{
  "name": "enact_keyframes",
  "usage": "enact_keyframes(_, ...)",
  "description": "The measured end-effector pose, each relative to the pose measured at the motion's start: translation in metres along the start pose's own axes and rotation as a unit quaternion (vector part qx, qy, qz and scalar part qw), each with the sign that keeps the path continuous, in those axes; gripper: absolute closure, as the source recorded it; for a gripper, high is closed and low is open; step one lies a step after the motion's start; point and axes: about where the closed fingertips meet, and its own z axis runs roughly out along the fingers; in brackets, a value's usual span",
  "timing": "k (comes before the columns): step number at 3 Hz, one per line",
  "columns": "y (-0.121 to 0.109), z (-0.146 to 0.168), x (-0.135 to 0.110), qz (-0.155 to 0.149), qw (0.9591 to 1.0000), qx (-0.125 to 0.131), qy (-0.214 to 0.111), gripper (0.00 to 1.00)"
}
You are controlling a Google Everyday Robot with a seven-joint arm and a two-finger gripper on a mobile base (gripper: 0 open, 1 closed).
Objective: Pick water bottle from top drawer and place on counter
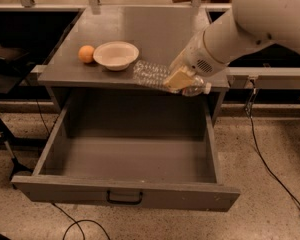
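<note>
Bottle point(150, 75) is hanging sideways in the pincer point(178, 79), over the near edge of the table point(155, 29), just right of the bowl point(116, 55), cap pointing right. Pincer is clamping on it nearer the cap than the base. Drawer point(135, 159) is sitting wide open underneath, so the bottle is out of it and I'm guessing only the set-down is left.

Handling-wise, I'm thinking this thing is super light and flimsy. That crinkly thin plastic is going to be giving under the pads. A hard squeeze is probably just denting it, and a soft one is risking a slip, since clear plastic is slick. Lying on its side, it's also going to be wanting to roll once let go, maybe off the near edge. Holding near the neck, where it's stiffer, is looking like the best bet.

Stuff I'm struggling with: the far finger is hiding behind the bottle, I'm not making out the label at all, and I'm not able to tell whether the bottle is touching the table or floating just above it. Arm point(250, 24) is getting cut off at the right edge too.
</note>
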Motion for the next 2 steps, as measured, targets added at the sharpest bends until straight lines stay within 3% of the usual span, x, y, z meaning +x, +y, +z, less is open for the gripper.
enact_keyframes(1, -0.021, -0.009, -0.021, 0.016, 0.9982, 0.058, 0.003, 1.00)
enact_keyframes(2, -0.044, -0.011, -0.050, 0.030, 0.9923, 0.120, 0.000, 1.00)
